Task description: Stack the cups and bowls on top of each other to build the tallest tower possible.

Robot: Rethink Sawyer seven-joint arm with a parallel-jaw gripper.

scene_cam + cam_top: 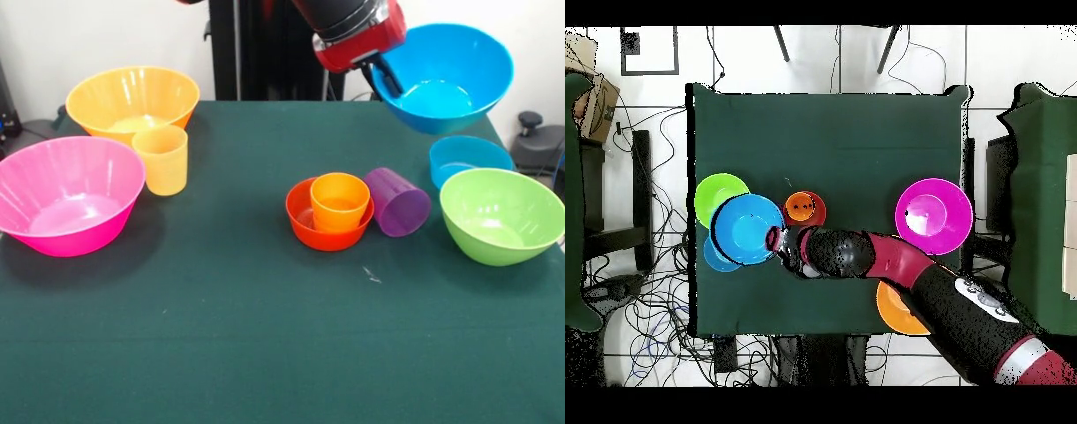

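Note:
My gripper (pixel 387 78) is shut on the left rim of the medium blue bowl (pixel 450 75) and holds it tilted in the air above the table's back right; in the overhead view the gripper (pixel 777 240) meets that bowl (pixel 748 229) at its edge. The tower (pixel 330 210) stands mid-table: the orange cup (pixel 340 201) sits upright inside the small red-orange bowl (pixel 309 225). A purple cup (pixel 399 201) lies on its side, touching that bowl's right. A yellow-orange cup (pixel 161 159) stands upright at the left.
The big pink bowl (pixel 69 194) and the big yellow bowl (pixel 132 102) sit at the left. A small blue bowl (pixel 470 159) and the lime green bowl (pixel 501 215) sit at the right, under and before the lifted bowl.

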